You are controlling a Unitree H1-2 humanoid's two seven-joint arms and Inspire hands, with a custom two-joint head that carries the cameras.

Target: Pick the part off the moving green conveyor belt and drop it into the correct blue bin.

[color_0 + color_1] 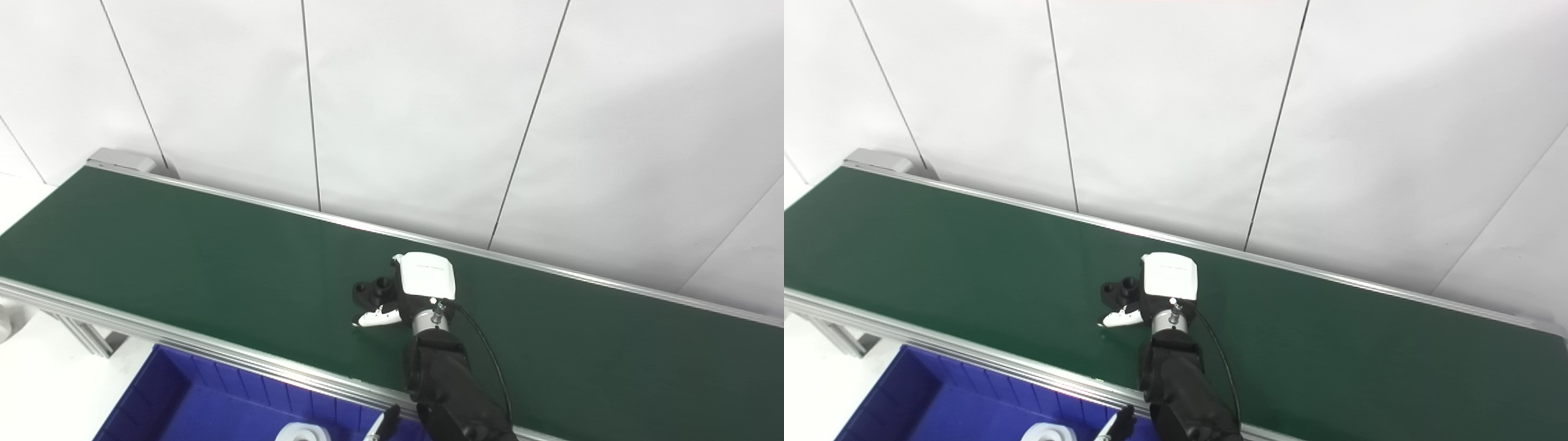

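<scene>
Crowding black part [374, 290], right hand [409, 288]; blue bin [184, 398] below

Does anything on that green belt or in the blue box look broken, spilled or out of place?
Nothing stands out. The small black part with round holes lies flat on the green conveyor belt, with the right hand at it. The blue plastic bin below holds a white round object, cut off by the picture's edge. No spills or damage show.
</scene>
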